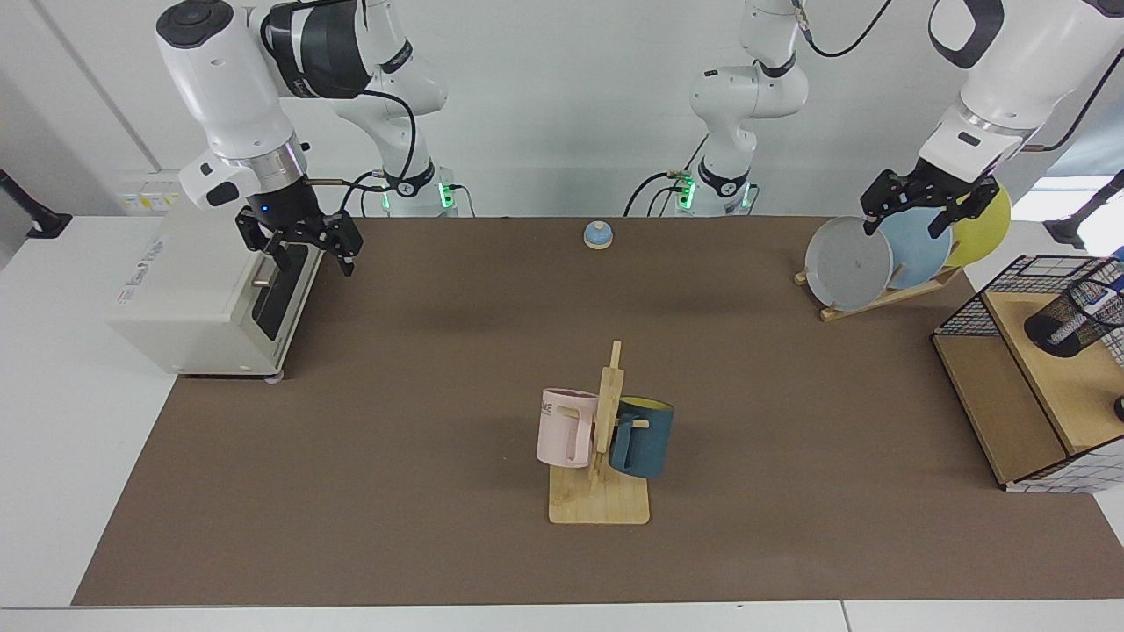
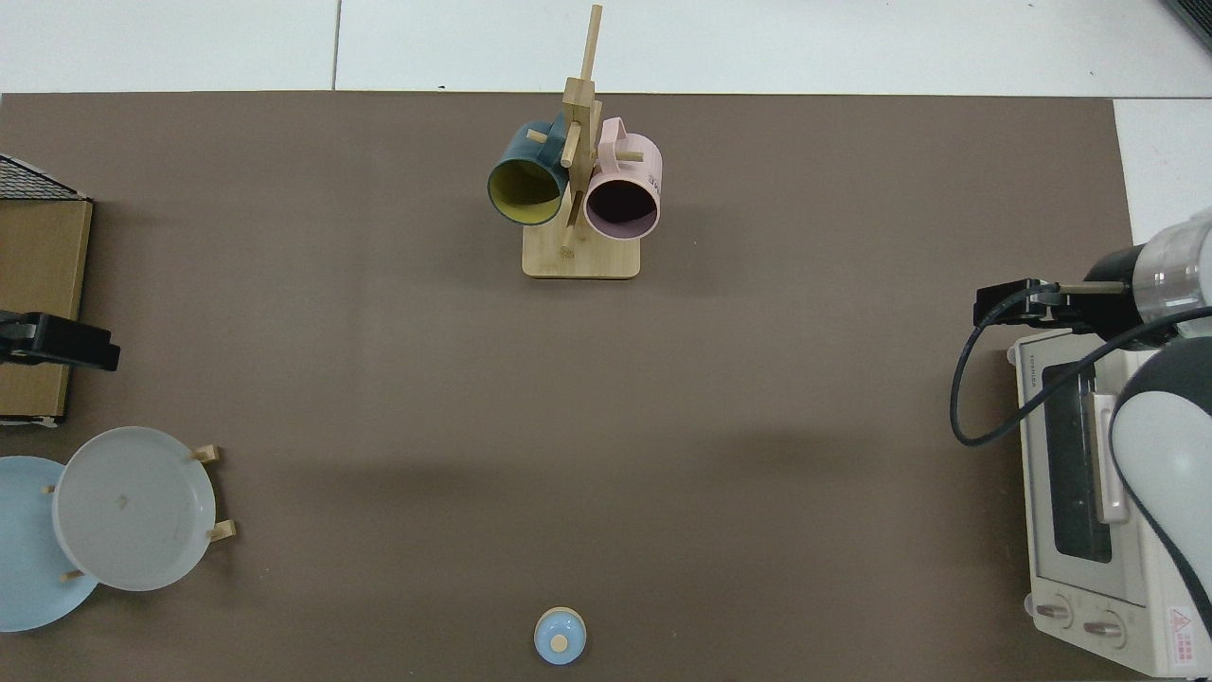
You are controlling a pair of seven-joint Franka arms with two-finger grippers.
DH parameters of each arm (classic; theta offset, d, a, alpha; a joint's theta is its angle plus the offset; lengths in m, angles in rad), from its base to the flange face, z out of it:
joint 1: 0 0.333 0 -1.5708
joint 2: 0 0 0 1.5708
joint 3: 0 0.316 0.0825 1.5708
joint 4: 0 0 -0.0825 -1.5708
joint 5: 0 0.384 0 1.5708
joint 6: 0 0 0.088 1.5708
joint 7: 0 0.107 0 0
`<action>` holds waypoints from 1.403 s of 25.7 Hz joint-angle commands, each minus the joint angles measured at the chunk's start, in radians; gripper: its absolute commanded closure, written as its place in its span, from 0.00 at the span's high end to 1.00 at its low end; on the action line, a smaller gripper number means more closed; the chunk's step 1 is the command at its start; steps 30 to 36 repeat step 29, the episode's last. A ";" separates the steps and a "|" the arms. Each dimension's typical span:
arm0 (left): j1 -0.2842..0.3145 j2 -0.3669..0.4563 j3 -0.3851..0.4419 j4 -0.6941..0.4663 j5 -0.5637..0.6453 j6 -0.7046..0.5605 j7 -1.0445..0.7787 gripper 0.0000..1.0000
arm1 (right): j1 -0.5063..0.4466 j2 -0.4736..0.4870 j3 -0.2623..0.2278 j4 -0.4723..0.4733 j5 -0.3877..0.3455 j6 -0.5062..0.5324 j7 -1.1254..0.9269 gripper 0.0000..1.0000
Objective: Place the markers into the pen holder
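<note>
The pen holder (image 1: 1073,319), a small black mesh cup, stands on the wooden shelf inside the wire basket at the far right of the facing view. A white and blue marker (image 1: 1101,301) shows through its mesh, inside it. My left gripper (image 1: 906,219) hangs open and empty in front of the plate rack, well apart from the holder; in the top view the left gripper (image 2: 64,343) pokes in at the left edge. My right gripper (image 1: 316,262) waits open and empty beside the toaster oven, and the right gripper (image 2: 996,305) also shows from above.
A wire basket with wooden shelves (image 1: 983,307) sits at the mat's right end. Grey, blue and yellow plates stand in a rack (image 1: 878,298). A mug tree (image 1: 601,505) holds pink and blue mugs mid-table. A white toaster oven (image 1: 189,298) and a small blue bell (image 1: 598,233) also stand here.
</note>
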 commanded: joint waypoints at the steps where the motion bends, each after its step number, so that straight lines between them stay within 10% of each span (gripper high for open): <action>1: 0.012 -0.024 -0.045 -0.023 -0.033 -0.018 -0.038 1.00 | -0.008 -0.011 0.005 -0.011 -0.007 0.004 -0.001 1.00; 36: 0.011 -0.037 -0.053 -0.031 -0.028 -0.015 -0.072 1.00 | -0.008 -0.011 0.006 -0.011 -0.007 0.004 -0.001 1.00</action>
